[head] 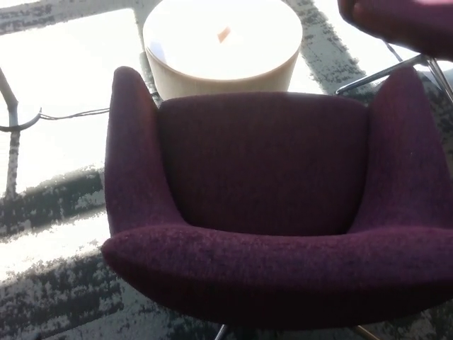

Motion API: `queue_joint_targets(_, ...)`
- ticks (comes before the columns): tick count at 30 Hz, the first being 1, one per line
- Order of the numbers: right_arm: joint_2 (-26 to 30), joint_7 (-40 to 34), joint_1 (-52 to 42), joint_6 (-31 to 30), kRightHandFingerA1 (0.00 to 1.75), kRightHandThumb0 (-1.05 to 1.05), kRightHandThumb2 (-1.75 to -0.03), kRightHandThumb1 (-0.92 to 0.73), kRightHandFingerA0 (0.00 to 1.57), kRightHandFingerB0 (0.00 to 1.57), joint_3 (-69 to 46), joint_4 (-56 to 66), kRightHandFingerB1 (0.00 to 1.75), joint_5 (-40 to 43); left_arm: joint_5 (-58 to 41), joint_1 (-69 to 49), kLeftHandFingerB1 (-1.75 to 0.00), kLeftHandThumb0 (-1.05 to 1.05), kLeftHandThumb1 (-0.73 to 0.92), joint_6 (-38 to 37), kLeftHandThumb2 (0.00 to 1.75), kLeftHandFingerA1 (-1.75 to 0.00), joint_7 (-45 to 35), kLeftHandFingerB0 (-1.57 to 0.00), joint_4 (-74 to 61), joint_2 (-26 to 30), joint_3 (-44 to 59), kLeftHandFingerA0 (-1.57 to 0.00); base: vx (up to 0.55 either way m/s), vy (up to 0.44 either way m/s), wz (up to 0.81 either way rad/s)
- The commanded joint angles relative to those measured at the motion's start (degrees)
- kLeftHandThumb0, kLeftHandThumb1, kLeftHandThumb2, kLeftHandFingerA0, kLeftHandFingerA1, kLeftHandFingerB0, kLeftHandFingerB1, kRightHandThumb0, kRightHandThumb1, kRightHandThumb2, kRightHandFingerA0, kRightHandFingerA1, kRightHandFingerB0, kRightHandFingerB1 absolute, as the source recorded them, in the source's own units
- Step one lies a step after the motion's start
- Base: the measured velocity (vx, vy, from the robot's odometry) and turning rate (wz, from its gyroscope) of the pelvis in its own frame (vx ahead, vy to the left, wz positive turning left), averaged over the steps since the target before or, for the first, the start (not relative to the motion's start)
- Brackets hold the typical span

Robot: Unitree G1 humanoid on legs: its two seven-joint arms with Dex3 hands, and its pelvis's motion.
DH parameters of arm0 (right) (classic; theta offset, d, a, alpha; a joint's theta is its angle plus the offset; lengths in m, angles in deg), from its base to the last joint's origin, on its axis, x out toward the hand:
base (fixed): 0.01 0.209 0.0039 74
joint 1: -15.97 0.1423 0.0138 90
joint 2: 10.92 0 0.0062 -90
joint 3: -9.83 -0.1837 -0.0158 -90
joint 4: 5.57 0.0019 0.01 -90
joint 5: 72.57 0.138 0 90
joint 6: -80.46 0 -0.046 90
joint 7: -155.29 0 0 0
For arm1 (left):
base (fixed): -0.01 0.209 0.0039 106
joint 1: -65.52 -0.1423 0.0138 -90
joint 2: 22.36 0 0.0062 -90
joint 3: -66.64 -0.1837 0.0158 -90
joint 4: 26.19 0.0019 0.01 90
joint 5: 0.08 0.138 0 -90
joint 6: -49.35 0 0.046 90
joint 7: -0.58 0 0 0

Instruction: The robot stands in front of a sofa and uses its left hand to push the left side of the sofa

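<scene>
Trouble could come because no hand shows, so I cannot tell its state. The dark purple fuzzy sofa [262,212] fills the view; a blind push might miss its left side.

One purple sofa [269,205] was seen, filling most of the view. One round pale table [221,53] was counted behind it, at the top edge, with one small orange thing [224,33] on its top. Part of one more purple seat [400,21] was seen at the top right corner. One dark cable [71,114] was counted on the floor at the left.
</scene>
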Motion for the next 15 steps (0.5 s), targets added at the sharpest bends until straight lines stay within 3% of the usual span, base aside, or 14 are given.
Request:
queue_joint_targets(1, 0.49, 0.15, -0.67, 0.03, 0.46, -0.63, -0.63, -0.79, 0.69, 0.57, -0.10, -0.56, 0.41, 0.21, 1.08, 0.07, -0.14, -0.84, 0.92, -2.51, 1.26, -0.18, 0.39, 0.00, 4.12, -0.75, -1.79, 0.00, 0.00, 0.000, 0.00)
queue_joint_targets(4, 0.20, 0.73, -1.12, 0.11, 0.47, -0.62, -0.64, -0.77, 0.65, 0.56, -0.66, -0.21, 0.41, 0.98, 1.27, 0.52, -0.12, -0.88, 0.92, -2.91, 1.26, -0.14, -0.38, 0.00, 7.53, -1.99, -3.00, 0.00, 0.00, 0.000, 0.00)
queue_joint_targets(7, 0.38, 0.86, -1.06, 0.16, 0.59, -0.62, -0.63, -0.77, 0.76, 0.56, -0.49, -0.49, 0.42, 0.65, 2.58, 1.13, -0.06, -0.96, 0.90, -2.70, 1.25, -0.10, 1.45, 0.00, 11.74, -1.93, -4.38, 0.00, 0.00, 0.000, 0.00)
queue_joint_targets(12, 0.44, 0.42, -0.86, 0.09, 0.47, -0.61, -0.64, -0.78, 0.63, 0.56, -0.59, -0.39, 0.41, 0.55, 3.01, 2.83, -0.07, -0.95, 0.89, -2.66, 1.23, -0.08, 2.26, 0.00, 13.92, -1.34, -5.54, 0.00, 0.00, 0.000, 0.00)
queue_joint_targets(15, 0.22, 0.69, -1.11, 0.07, 0.49, -0.61, -0.63, -0.77, 0.69, 0.57, -0.74, -0.54, 0.42, 0.75, 2.89, 2.54, -0.08, -0.93, 0.90, -2.89, 1.23, -0.10, 1.96, 0.00, 14.36, -1.02, -5.67, 0.00, 0.00, 0.000, 0.00)
